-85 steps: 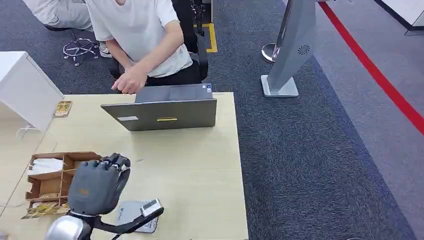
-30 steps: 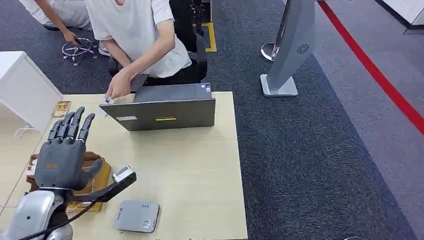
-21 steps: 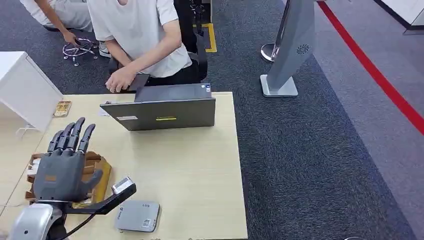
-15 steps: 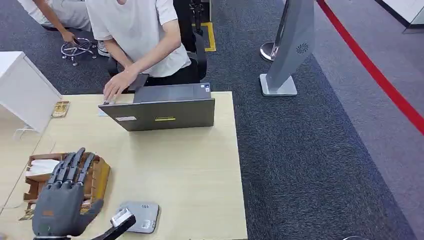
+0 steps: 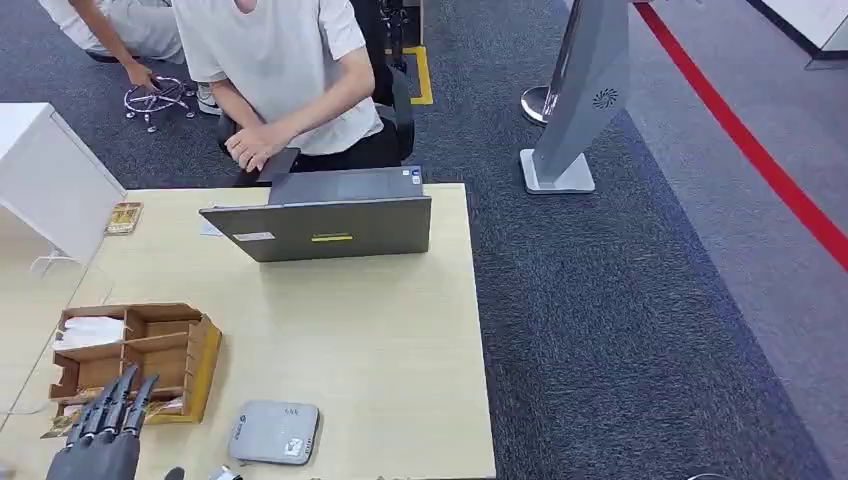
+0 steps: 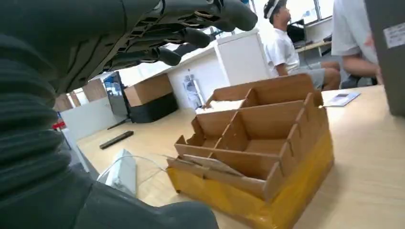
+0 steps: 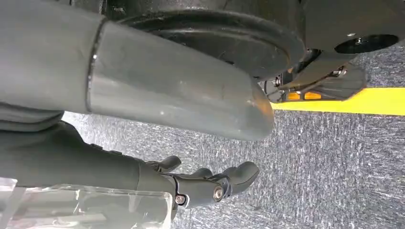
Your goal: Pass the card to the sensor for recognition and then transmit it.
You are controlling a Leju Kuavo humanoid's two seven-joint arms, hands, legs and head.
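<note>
My left hand (image 5: 100, 440) is low at the table's near left corner, fingers spread and straight, holding nothing; in the left wrist view the left hand (image 6: 143, 28) hangs over the cardboard organiser (image 6: 258, 152). The grey card sensor (image 5: 275, 433) lies flat at the table's front edge, just right of that hand. A small white card (image 5: 212, 227) lies on the table by the laptop's left end, and this card (image 6: 341, 98) is also beyond the organiser. My right hand (image 7: 210, 183) hangs beside my body above the carpet, loosely bent and empty.
A person (image 5: 280, 70) sits behind the grey laptop (image 5: 330, 225), hands together near its back edge. The cardboard organiser (image 5: 130, 360) stands at the table's left. A white cabinet (image 5: 50, 170) is far left, and a grey kiosk stand (image 5: 580, 100) is on the carpet at right.
My left hand opened from a closed grip over the sensor, shifted left, then drew back to the near left corner. The person took the card, laid it beside the laptop and withdrew.
</note>
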